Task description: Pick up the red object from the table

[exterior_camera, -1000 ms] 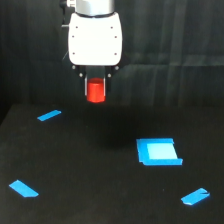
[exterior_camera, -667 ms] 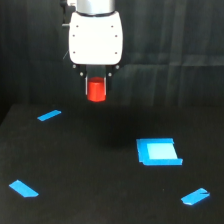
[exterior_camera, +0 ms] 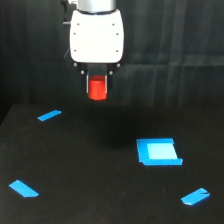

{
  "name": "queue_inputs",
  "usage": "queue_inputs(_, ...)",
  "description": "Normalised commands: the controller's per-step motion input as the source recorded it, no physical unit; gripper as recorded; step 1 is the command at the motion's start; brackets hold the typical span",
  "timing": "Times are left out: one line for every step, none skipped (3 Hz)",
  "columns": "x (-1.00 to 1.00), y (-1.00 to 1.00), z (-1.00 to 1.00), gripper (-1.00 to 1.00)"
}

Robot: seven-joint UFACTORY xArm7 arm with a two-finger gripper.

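The red object is a small red-orange stubby block held between the dark fingers of my gripper. It hangs well above the black table, under the arm's white body, in the upper middle of the exterior view. The gripper is shut on the block, and the fingers cover its sides.
A blue square lies on the table at the exterior view's right. Blue tape strips lie at the left back, the left front and the right front. A dark curtain hangs behind.
The gripper with the red object has risen slightly; nothing else has moved.
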Motion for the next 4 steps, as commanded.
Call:
queue_inputs(0.15,-0.02,0.12,-1.0)
queue_inputs(0.01,-0.11,0.13,-1.0)
queue_inputs(0.11,-0.04,0.11,-1.0)
queue_inputs(0.07,-0.03,0.12,-0.94)
